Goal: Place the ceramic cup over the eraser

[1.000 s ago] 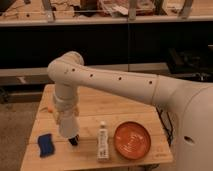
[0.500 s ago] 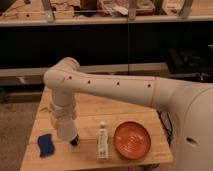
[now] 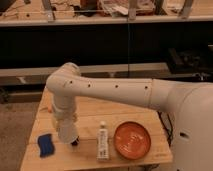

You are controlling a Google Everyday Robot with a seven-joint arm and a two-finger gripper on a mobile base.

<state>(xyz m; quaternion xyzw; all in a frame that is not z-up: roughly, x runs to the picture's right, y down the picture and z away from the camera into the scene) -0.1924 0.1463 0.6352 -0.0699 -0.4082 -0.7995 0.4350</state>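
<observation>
The off-white ceramic cup (image 3: pixel 68 134) hangs at the end of my arm, low over the front left of the wooden table (image 3: pixel 125 112). My gripper (image 3: pixel 66 126) points straight down and is shut on the cup; it blends with the wrist and the cup. The eraser (image 3: pixel 75 143) shows only as a small black bit on the table at the cup's lower right edge. The rest of it is hidden by the cup.
A blue wavy-edged pad (image 3: pixel 45 144) lies to the left of the cup. A white tube (image 3: pixel 102 141) lies to its right, with an orange-red round plate (image 3: pixel 132 140) beyond that. The table's front edge is just below these. Dark shelving stands behind the table.
My arm has lowered the cup towards the table and shifted it slightly left. The cup now covers more of the eraser. The pad, tube and plate have not moved.
</observation>
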